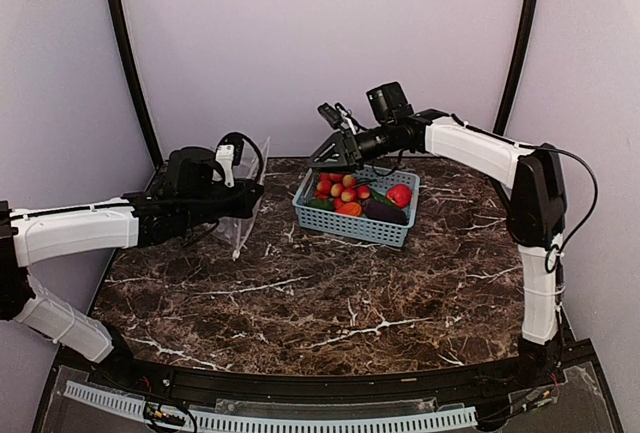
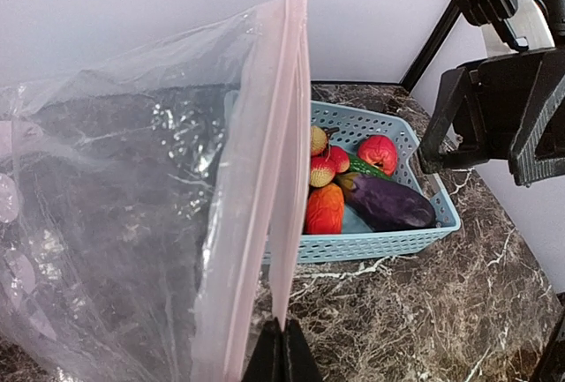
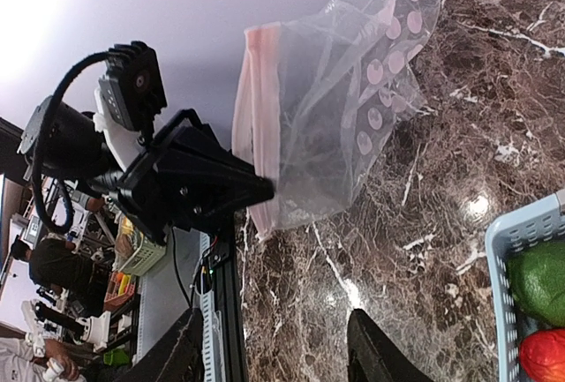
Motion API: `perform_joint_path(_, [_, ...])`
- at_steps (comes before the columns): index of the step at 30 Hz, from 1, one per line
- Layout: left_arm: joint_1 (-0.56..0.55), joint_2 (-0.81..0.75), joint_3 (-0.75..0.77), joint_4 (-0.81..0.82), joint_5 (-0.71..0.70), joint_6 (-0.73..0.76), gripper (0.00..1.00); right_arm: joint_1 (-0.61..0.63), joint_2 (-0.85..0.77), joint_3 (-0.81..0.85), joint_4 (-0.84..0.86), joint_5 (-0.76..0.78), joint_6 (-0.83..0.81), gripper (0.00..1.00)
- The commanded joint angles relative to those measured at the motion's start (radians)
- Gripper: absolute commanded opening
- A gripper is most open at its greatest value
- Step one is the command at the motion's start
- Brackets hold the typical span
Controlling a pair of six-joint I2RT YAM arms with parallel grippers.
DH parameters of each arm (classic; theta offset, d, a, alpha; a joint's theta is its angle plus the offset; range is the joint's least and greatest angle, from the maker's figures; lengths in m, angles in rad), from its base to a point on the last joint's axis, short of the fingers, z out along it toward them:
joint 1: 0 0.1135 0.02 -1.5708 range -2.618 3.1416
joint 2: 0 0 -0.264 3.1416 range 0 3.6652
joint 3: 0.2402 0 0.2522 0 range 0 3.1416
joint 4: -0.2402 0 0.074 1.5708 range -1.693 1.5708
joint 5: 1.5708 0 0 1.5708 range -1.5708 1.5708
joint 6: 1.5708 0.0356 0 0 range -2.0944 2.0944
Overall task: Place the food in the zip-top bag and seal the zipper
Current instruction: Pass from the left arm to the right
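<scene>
My left gripper [image 1: 250,193] is shut on the zipper [image 2: 284,161] edge of the clear dotted zip-top bag [image 1: 245,203], which it holds upright with its mouth toward the basket. The bag [image 3: 353,91] hangs empty. The food lies in the light blue basket [image 1: 352,225]: red-yellow balls [image 2: 322,166], orange mango [image 2: 325,210], purple eggplant [image 2: 388,204], red strawberry [image 2: 378,153], green pepper [image 3: 538,280]. My right gripper [image 1: 330,153] is open and empty, hovering above the basket's left end, and its fingers [image 3: 380,351] frame bare table.
The basket [image 2: 380,245] stands at the back middle of the dark marble table [image 1: 330,303], right of the bag. Purple walls enclose the back and sides. The left arm's gripper body [image 3: 194,179] shows beside the bag's mouth.
</scene>
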Motion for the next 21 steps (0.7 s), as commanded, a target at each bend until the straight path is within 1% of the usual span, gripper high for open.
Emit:
perform_joint_path(1, [-0.014, 0.028, -0.024, 0.126, -0.015, -0.061, 0.01, 0.035, 0.063, 0.090, 0.073, 0.045, 0.078, 0.53])
perform_joint_path(6, [-0.019, 0.043, -0.025, 0.174, -0.003, -0.061, 0.01, 0.081, 0.107, 0.138, 0.072, 0.081, 0.094, 0.53])
perform_joint_path(9, [-0.022, 0.044, -0.025, 0.187, 0.009, -0.060, 0.01, 0.097, 0.131, 0.154, 0.084, 0.091, 0.110, 0.52])
perform_joint_path(12, [-0.024, 0.053, -0.021, 0.186, 0.026, -0.059, 0.01, 0.111, 0.153, 0.181, 0.099, 0.082, 0.120, 0.50])
perform_joint_path(18, [-0.029, 0.066, -0.019, 0.181, 0.052, -0.064, 0.01, 0.138, 0.177, 0.215, 0.116, 0.070, 0.136, 0.51])
perform_joint_path(21, [-0.032, 0.068, -0.020, 0.179, 0.057, -0.067, 0.01, 0.138, 0.171, 0.209, 0.131, 0.111, 0.159, 0.52])
